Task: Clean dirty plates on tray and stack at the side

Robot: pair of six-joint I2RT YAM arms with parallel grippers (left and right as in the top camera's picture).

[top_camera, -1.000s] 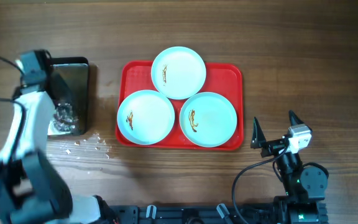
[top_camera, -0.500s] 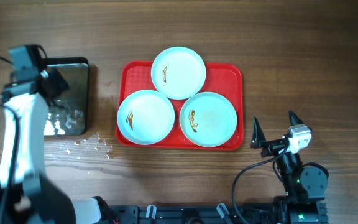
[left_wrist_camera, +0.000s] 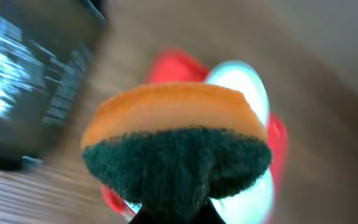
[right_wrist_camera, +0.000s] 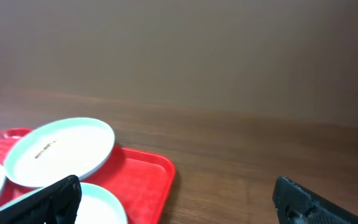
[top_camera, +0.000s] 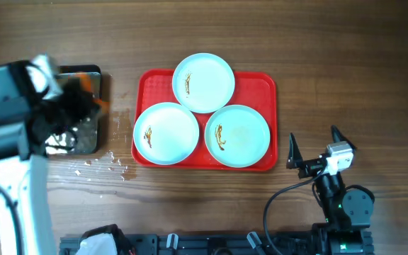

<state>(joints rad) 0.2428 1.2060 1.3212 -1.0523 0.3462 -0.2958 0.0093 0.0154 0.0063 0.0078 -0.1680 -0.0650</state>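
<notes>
Three pale blue-white plates lie on the red tray (top_camera: 262,85): one at the back (top_camera: 203,83), one at the front left (top_camera: 166,133), one at the front right (top_camera: 237,135). Each has a small brown smear. My left gripper (top_camera: 83,103) is shut on an orange and dark green sponge (left_wrist_camera: 176,143), held above the right edge of the black pan (top_camera: 83,131), left of the tray. The left wrist view is blurred, with the tray (left_wrist_camera: 166,62) and plates behind the sponge. My right gripper (top_camera: 312,152) is open and empty, to the right of the tray (right_wrist_camera: 148,171).
The black pan holds water and foam. Water drops (top_camera: 105,164) lie on the wood in front of it. Bare wooden table lies right of the tray and at the back.
My left arm has lifted out of the black pan and swung right toward the tray with the sponge in it. The right arm and the plates have not moved.
</notes>
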